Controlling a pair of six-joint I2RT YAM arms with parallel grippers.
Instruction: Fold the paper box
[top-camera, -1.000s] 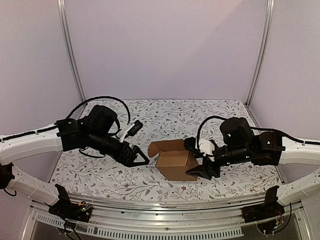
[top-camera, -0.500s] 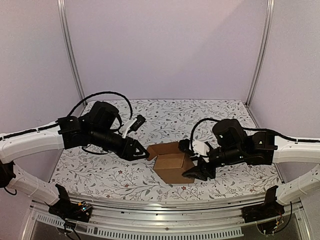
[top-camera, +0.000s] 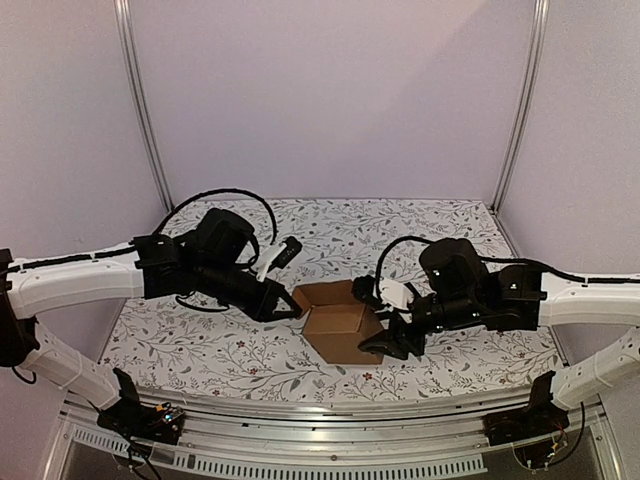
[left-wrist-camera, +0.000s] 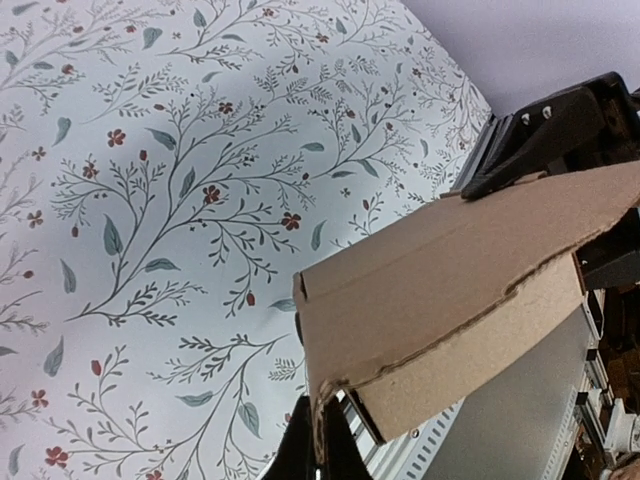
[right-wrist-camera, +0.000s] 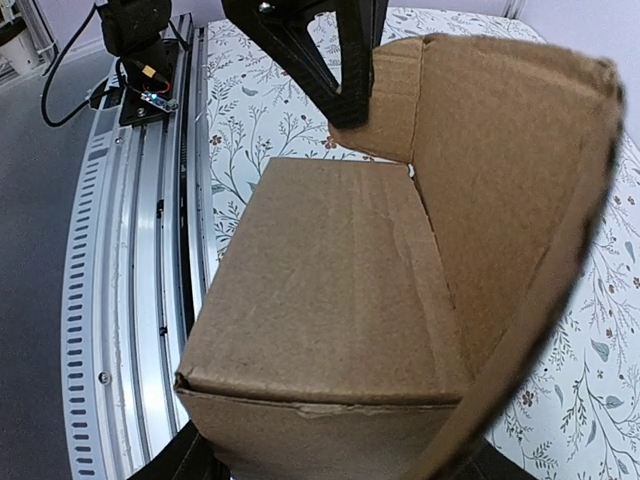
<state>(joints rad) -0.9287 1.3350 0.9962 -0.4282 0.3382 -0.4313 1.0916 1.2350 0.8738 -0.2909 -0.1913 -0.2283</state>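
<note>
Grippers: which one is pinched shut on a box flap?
The left gripper, closed thin on a flap edge of the box; the right gripper grips the box body with fingers spread.

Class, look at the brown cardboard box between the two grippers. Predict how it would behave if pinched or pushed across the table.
The paper box is probably light, since its walls look like thin cardboard. Its open flap is bowed, so the flaps would likely flex under a pinch. Being flat-sided, it should slide rather than roll when pushed.
</note>
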